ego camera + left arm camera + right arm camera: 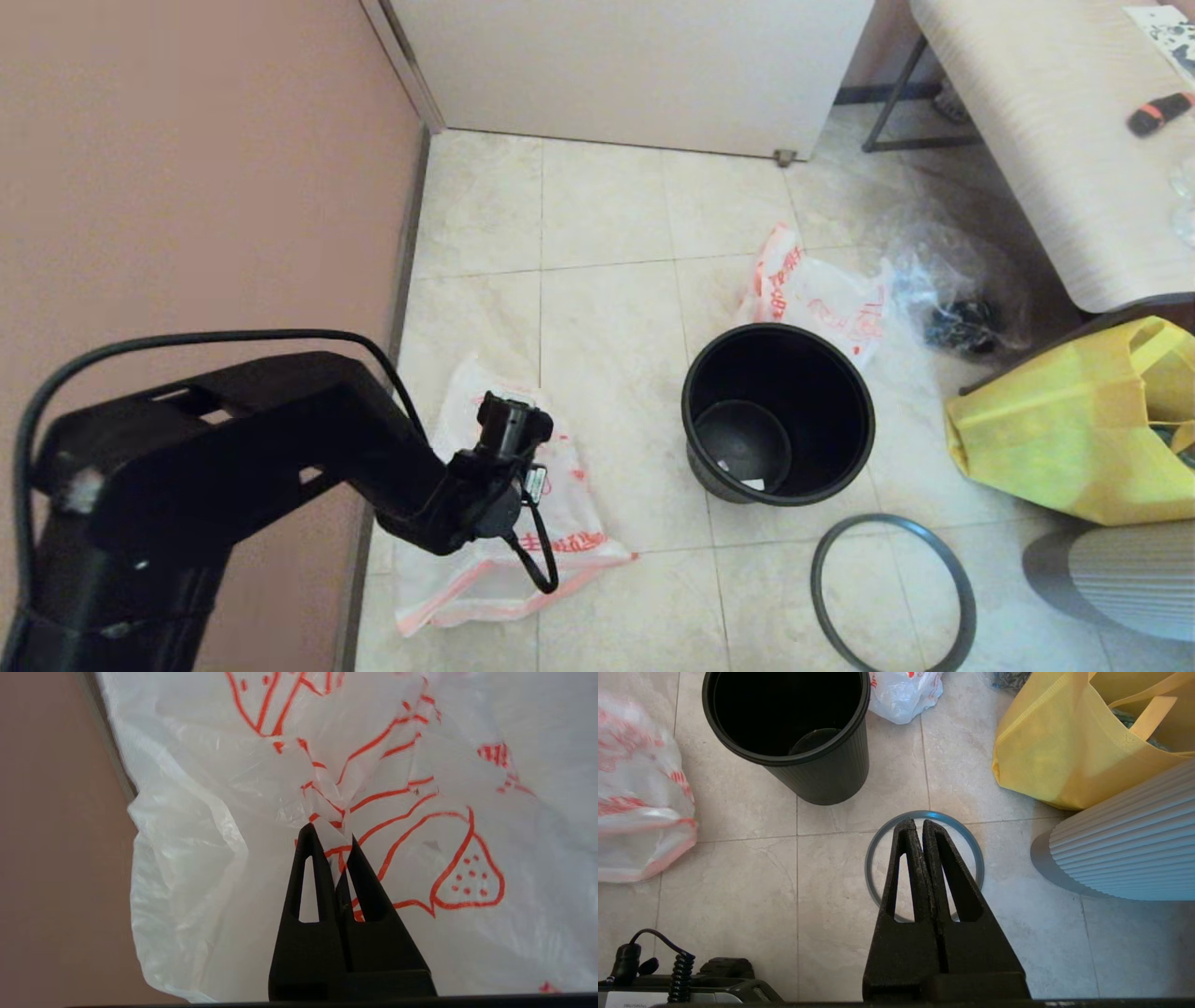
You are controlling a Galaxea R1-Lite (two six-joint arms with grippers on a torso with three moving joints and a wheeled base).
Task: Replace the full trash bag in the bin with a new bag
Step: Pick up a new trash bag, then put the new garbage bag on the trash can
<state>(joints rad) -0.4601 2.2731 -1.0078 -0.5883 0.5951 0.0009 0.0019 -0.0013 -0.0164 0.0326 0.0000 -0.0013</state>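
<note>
Soft, even indoor light, faint shadows, slightly hazy head view, no glare.

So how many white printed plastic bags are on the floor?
2: a limp white orange-printed bag by the wall under the left arm, and a bulging matching one behind the black round plastic bin.

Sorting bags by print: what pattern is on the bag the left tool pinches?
Orange-red line drawings on the new bag; left wrist view.

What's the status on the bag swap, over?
Left gripper shut on new bag. Right gripper shut, parked above hoop. Bin unlined. Nothing in the way.
</note>
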